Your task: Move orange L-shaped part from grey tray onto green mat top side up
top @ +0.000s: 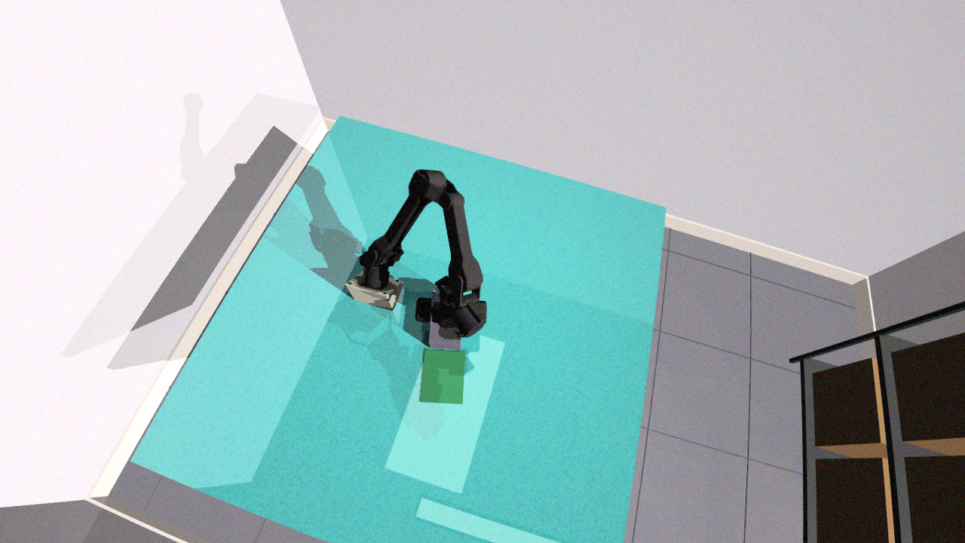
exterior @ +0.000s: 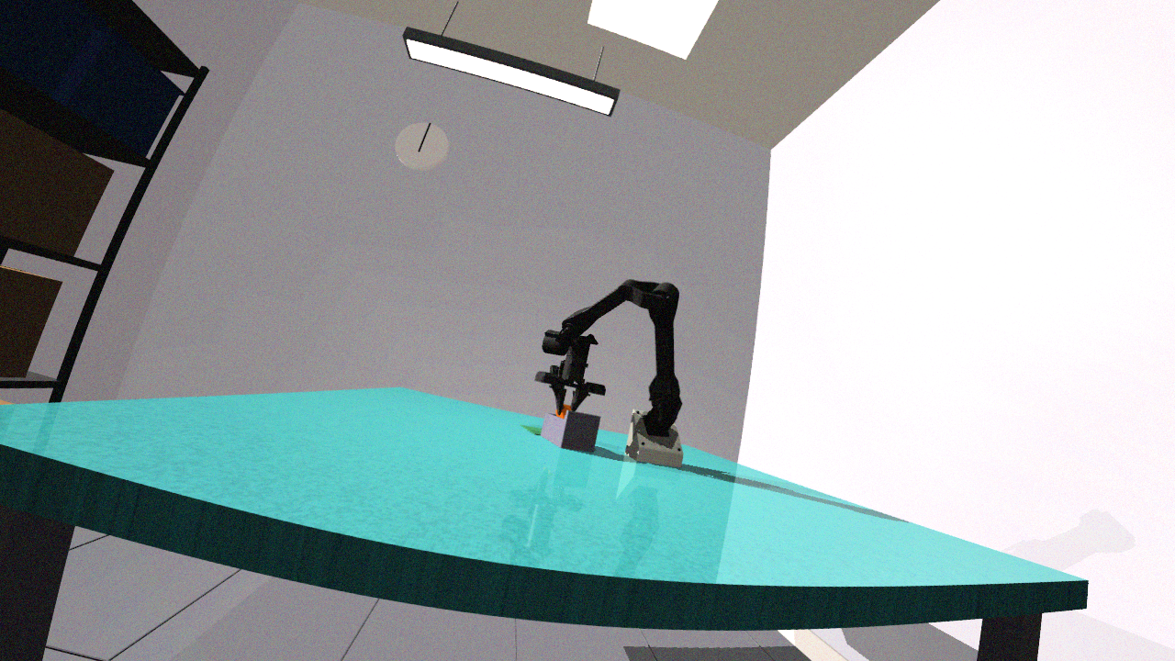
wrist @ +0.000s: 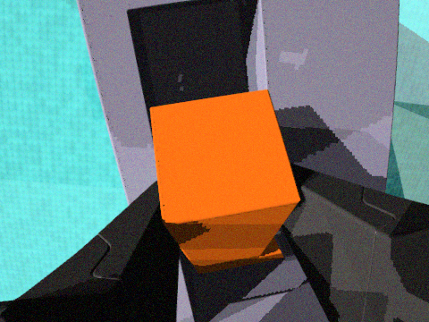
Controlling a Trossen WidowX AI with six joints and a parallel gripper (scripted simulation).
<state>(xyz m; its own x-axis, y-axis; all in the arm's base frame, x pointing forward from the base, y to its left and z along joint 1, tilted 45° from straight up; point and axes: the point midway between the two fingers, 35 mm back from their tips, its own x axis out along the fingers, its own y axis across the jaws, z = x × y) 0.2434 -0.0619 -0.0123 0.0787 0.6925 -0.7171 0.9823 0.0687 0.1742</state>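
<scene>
The orange part [exterior: 564, 409] [wrist: 223, 156] is tipped up in the pocket of the grey tray [top: 445, 337] [exterior: 580, 431] [wrist: 331, 36]. Its raised block end stands above the tray top, and its lower end is still down in the pocket. My gripper [exterior: 567, 411] [wrist: 220, 184] is shut on the raised end, one dark finger on each side. The dark pocket floor shows bare beyond the part in the wrist view. In the top view the arm hides the part and the fingertips. The green mat [top: 431, 391] [exterior: 532, 430] lies flat right beside the tray.
The tray and mat stand on a turquoise table [top: 552, 405] [exterior: 329, 493]. The arm's pale base [top: 372, 295] [exterior: 654, 450] stands near the tray. A shelf rack [top: 877, 405] stands beyond the table, off to one side.
</scene>
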